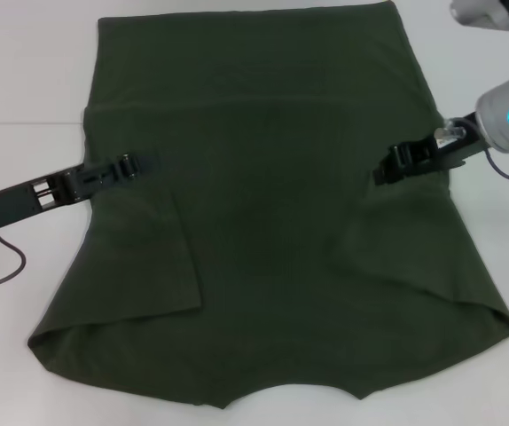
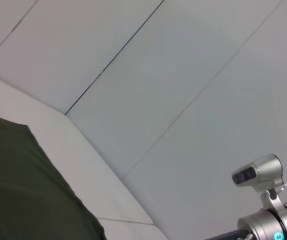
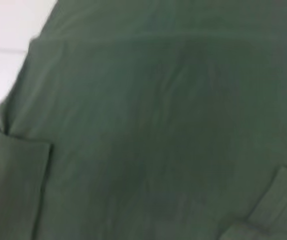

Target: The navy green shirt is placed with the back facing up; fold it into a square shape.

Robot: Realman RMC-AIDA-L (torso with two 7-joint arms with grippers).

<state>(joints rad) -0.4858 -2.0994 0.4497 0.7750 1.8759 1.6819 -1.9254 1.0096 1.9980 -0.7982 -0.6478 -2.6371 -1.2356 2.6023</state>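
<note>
The navy green shirt [image 1: 263,222] lies flat on the white table [image 1: 24,80], plain side up, with both sleeves folded inward onto its body. My left gripper [image 1: 129,166] reaches in from the left, high over the shirt's left edge at the sleeve fold. On the opposite side my right gripper [image 1: 387,167] sits over the right edge, lower down. The left wrist view shows one corner of the shirt [image 2: 23,190]. Olive shirt cloth [image 3: 143,125] fills the right wrist view, with a folded sleeve edge on either side.
Bare white table surrounds the shirt on the left, right and far sides. A black cable [image 1: 6,266] trails from my left arm. In the left wrist view my right arm [image 2: 266,222] shows farther off against a pale panelled wall [image 2: 183,75].
</note>
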